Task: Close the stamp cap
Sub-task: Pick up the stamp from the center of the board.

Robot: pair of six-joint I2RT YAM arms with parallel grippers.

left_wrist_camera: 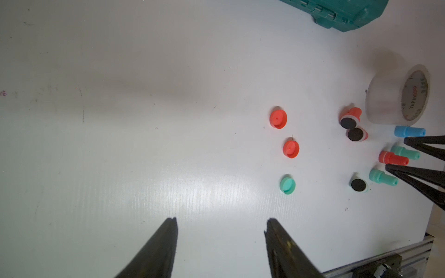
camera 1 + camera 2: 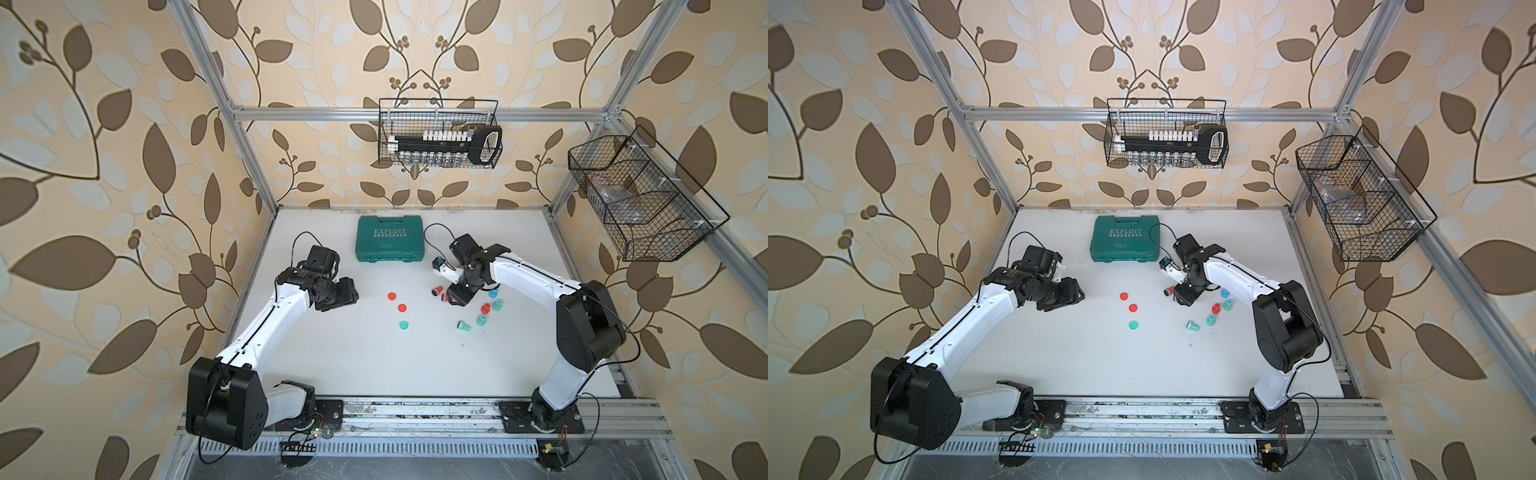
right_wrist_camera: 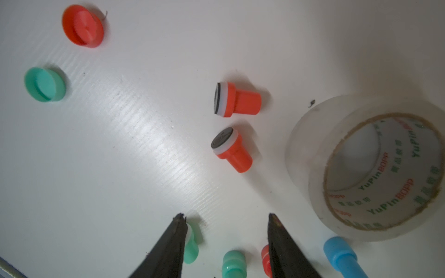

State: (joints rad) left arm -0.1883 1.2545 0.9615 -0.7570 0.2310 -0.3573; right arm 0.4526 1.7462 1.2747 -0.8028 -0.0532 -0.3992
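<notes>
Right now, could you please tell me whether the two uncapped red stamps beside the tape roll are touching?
Apart. The right wrist view shows a clear strip of bare white table between one red stamp and the other red stamp.

arms [image 2: 266,328] white; joints [image 2: 590,328] black; left tool [image 1: 222,218] black, tapered

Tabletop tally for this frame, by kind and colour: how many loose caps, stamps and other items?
Red loose caps: 2
Green loose cap: 1
Red stamps: 3
Green stamps: 3
Blue stamp: 1
Tape roll: 1
Tool case: 1
Total: 12
</notes>
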